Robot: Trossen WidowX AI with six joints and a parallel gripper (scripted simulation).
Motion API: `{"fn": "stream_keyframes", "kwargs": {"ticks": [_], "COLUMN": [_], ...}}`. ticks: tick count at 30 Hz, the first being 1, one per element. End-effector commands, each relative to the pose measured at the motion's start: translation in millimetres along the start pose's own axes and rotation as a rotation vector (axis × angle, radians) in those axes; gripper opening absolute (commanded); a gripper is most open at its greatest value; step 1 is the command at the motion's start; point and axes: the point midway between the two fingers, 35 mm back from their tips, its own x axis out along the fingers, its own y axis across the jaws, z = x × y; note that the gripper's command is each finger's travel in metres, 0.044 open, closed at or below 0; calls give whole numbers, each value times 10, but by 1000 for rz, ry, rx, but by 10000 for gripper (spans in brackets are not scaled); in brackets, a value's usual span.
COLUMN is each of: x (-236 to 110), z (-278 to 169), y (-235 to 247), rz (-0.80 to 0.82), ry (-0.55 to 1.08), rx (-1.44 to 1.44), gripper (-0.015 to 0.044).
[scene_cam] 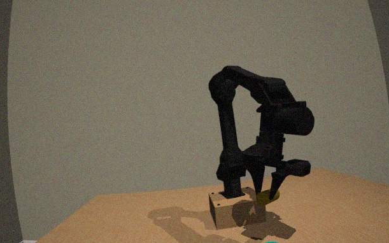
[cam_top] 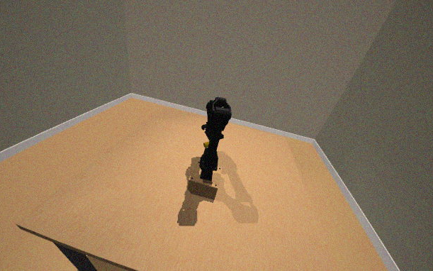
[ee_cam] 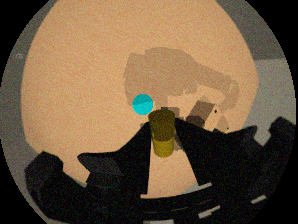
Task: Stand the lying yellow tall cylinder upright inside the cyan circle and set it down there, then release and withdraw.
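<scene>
Cylinder half-hidden in hand, circle cropped.

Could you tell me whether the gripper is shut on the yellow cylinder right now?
Shut on it: the yellow cylinder sits between the gripper fingers, above the table.

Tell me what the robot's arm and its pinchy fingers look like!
The arm is black all over, made of chunky, blocky links with rounded joints. It grows out of a tan wooden-looking block with small dark dots on top. The gripper has two black fingers that taper to sharp points, like claws. No cables or markings show.
</scene>
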Motion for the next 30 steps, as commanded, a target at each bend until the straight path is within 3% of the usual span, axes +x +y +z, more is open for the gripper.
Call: {"fn": "stream_keyframes", "kwargs": {"ticks": [1, 30], "x": [26, 143], "z": [-12, -59], "y": [-24, -115], "rz": [-23, -146], "ry": [-14, -155], "rx": [8, 62], "gripper": [105, 105]}}
